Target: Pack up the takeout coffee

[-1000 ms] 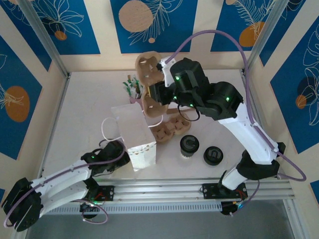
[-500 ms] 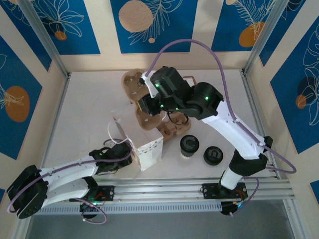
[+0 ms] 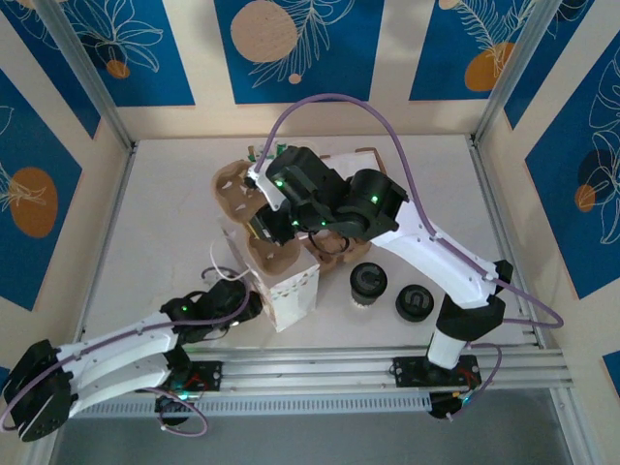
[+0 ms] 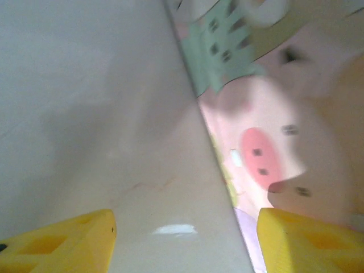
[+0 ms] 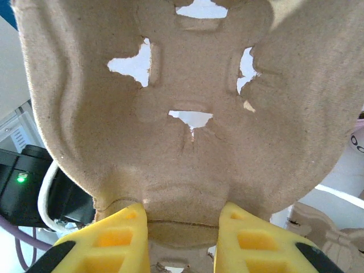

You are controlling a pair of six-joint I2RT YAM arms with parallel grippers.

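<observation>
My right gripper (image 5: 181,220) pinches the near rim of the carrier (image 5: 85,114), fingers pressed onto the pulp from both sides. In the top view the carrier hangs tilted over the mouth of the bag (image 3: 291,295). My left gripper (image 4: 185,230) sits low at the bag's left side with its fingers spread. The bag's edge runs between them, and I can't tell whether either finger touches it. The coffee (image 3: 368,284) stands upright on the table (image 3: 165,213), lid on, just right of the bag and beside the loose lid (image 3: 415,303).

My main worry is the bag. Nothing visibly grips it, so a carrier corner catching the rim on the way down could fold the wall or tip the bag over. The hold on the carrier is only at one thin edge, so the carrier could swing or slip if it snags. The right forearm also passes near the coffee, and a low sweep back could knock it over.

There is open table to the left and far left of the bag. The near side is tight, with the rail and both bases close. The right side is crowded by the coffee and lid.
</observation>
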